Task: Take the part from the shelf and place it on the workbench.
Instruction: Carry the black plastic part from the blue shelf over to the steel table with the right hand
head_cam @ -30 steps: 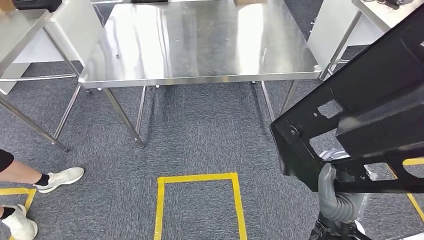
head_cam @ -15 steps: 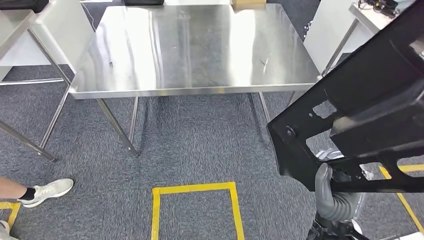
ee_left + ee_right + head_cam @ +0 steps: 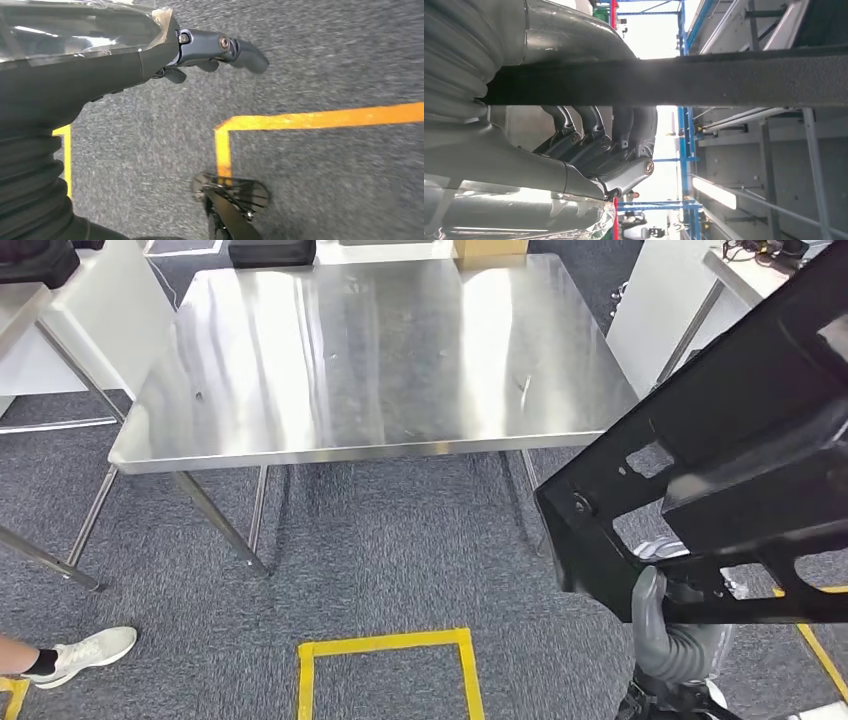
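Right hand (image 3: 668, 625) is gripping the big black part (image 3: 720, 470) from underneath, off to the table's (image 3: 380, 350) right and not over it yet. Left hand (image 3: 210, 50) is hanging empty, fingers apart. I'd lift it clear of the edge first, then lower it flat.

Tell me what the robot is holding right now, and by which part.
The right hand grips the black part by a flat bar near its lower edge.
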Robot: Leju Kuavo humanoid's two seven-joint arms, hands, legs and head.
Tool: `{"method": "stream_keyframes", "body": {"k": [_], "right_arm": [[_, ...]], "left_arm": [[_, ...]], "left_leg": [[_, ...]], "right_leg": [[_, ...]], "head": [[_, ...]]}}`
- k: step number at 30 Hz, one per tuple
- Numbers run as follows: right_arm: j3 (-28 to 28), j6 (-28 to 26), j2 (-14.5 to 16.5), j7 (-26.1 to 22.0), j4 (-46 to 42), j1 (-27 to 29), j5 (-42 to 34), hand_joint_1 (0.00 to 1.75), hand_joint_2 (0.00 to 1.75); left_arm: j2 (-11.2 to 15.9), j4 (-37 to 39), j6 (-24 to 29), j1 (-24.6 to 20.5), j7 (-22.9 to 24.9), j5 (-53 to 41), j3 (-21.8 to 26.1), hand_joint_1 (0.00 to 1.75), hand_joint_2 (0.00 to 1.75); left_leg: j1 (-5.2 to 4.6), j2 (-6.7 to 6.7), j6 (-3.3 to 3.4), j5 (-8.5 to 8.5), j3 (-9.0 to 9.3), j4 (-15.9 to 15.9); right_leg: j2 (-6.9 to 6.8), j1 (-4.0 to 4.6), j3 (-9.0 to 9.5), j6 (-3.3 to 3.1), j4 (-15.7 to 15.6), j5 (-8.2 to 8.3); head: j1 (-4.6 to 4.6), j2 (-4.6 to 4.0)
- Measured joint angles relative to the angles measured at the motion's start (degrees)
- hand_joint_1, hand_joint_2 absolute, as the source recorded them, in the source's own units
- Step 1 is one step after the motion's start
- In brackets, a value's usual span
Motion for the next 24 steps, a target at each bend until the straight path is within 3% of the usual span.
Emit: {"method": "stream_keyframes", "body": {"k": [2,4,5,6,7,9,10,11,13,14,16,18,20,21,22,23,24], "right_arm": [[-0.01,0.01,-0.01,0.0,0.01,-0.01,0.01,1.75,1.75],[-0.01,0.01,-0.01,0.01,0.02,0.04,0.02,1.75,1.75],[-0.01,0.01,-0.01,0.01,0.02,0.05,0.02,1.75,1.75],[-0.01,0.01,-0.01,0.01,0.02,0.05,0.02,1.75,1.75],[-0.01,0.01,-0.01,0.01,0.03,0.07,0.02,1.75,1.75],[0.03,-0.02,-0.01,0.02,0.11,0.07,0.02,1.75,1.75],[0.06,-0.05,-0.01,0.02,0.14,0.08,0.04,1.75,1.75],[0.09,-0.08,-0.02,0.02,0.17,0.08,0.06,1.75,1.75],[0.1,-0.14,-0.05,-0.01,0.11,0.01,0.09,1.75,1.75],[0.13,-0.16,-0.08,-0.01,0.09,-0.04,0.09,1.75,1.75],[0.17,-0.18,-0.19,0.0,0.07,-0.07,0.1,1.75,1.75],[0.2,-0.19,-0.27,0.0,0.07,0.0,0.08,1.75,1.75],[0.2,-0.19,-0.33,0.0,0.08,0.09,0.09,1.75,1.75],[0.2,-0.19,-0.35,0.01,0.08,0.09,0.09,1.75,1.75],[0.2,-0.19,-0.38,0.01,0.09,0.1,0.08,1.75,1.75],[0.2,-0.19,-0.4,0.01,0.11,0.15,0.08,1.75,1.75],[0.21,-0.2,-0.42,0.04,0.16,0.15,0.07,1.75,1.75]], "left_arm": [[-0.04,0.01,-0.01,0.09,-0.05,0.01,-0.01,0.0,1.75],[-0.05,0.01,-0.01,0.22,-0.05,0.01,0.0,0.0,1.75],[-0.04,0.01,-0.01,0.25,-0.05,0.01,0.0,0.0,1.75],[-0.02,0.01,-0.01,0.28,-0.06,0.01,0.01,0.0,1.75],[0.02,0.02,-0.02,0.33,-0.07,0.01,0.01,0.0,1.75],[0.15,0.04,-0.02,0.53,-0.07,0.01,0.0,0.0,1.75],[0.21,0.05,-0.02,0.63,-0.07,0.01,0.0,0.0,1.75],[0.27,0.05,-0.02,0.66,-0.07,-0.01,0.0,0.0,1.75],[0.32,0.05,-0.04,0.54,-0.1,-0.08,0.01,0.0,1.75],[0.36,0.05,-0.04,0.43,-0.11,-0.11,0.01,0.0,1.75],[0.42,0.05,-0.04,0.29,-0.11,-0.15,0.01,0.0,1.75],[0.44,0.05,-0.05,0.27,-0.11,-0.15,0.01,0.0,1.75],[0.37,0.07,-0.07,0.32,-0.11,-0.15,0.01,0.0,1.75],[0.32,0.07,-0.07,0.33,-0.11,-0.15,0.01,0.0,1.75],[0.29,0.08,-0.07,0.35,-0.11,-0.15,0.01,0.0,1.75],[0.29,0.09,-0.06,0.34,-0.11,-0.15,0.01,0.0,1.75],[0.31,0.11,-0.05,0.33,-0.11,-0.15,0.01,0.0,1.75]], "left_leg": [[0.11,-0.01,-0.43,-2.53,-5.14,6.08],[0.23,0.0,-0.71,-5.74,-9.07,7.78],[0.25,0.0,-0.71,-5.8,-10.05,6.57],[0.25,0.01,-0.57,-4.15,-10.35,4.2],[0.22,0.0,-0.27,-0.82,-10.26,1.11],[-0.09,-0.19,0.45,5.92,-9.97,-3.71],[-0.28,-0.28,0.81,7.81,-9.71,-4.98],[-0.45,-0.33,1.15,8.23,-9.39,-5.48],[-0.44,-0.31,1.81,7.78,-7.63,-6.36],[-0.34,-0.31,2.21,7.48,-6.65,-6.74],[-0.19,-0.38,2.74,6.53,-4.88,-7.16],[-0.18,-0.5,2.91,5.24,-3.51,-7.2],[-0.12,-0.69,2.84,3.72,-1.7,-7.21],[-0.05,-0.81,2.73,2.87,-0.6,-7.21],[0.0,-0.89,2.57,1.99,0.32,-7.26],[0.0,-0.95,2.36,1.05,1.47,-7.23],[-0.06,-0.99,2.08,0.24,2.26,-7.36]], "right_leg": [[0.07,0.02,1.35,-0.58,-0.17,-1.15],[0.31,0.03,3.0,-0.54,-0.17,-2.6],[0.43,0.03,4.04,-0.45,-0.18,-3.43],[0.51,0.03,5.12,-0.33,-0.19,-4.26],[0.57,0.03,5.94,-0.19,-0.25,-5.08],[0.8,0.3,7.24,0.34,-0.34,-6.64],[0.97,0.42,7.96,0.72,-0.46,-7.11],[1.13,0.56,8.68,1.24,-0.5,-7.22],[1.15,0.59,9.14,2.11,0.54,-6.65],[0.95,0.66,8.11,2.37,2.61,-6.26],[0.52,0.66,3.93,2.31,9.28,-6.69],[0.38,0.68,-1.03,1.83,14.63,-9.5],[0.3,0.56,-3.89,1.98,14.42,-11.85],[0.23,0.49,-4.27,2.57,12.07,-11.27],[0.08,0.43,-4.2,3.45,8.69,-8.91],[-0.2,0.4,-3.9,4.23,5.41,-5.46],[-0.57,0.51,-3.38,4.46,2.97,-2.46]], "head": [[-0.08,0.0],[-0.1,0.0],[-0.12,0.0],[-0.15,0.0],[-0.18,0.0],[-0.23,0.0],[-0.26,0.0],[-0.29,0.0],[-0.38,0.0],[-0.39,0.0],[-0.28,0.0],[-0.2,0.0],[-0.19,0.0],[-0.18,0.0],[-0.16,0.0],[-0.18,0.0],[-0.15,0.0]]}}
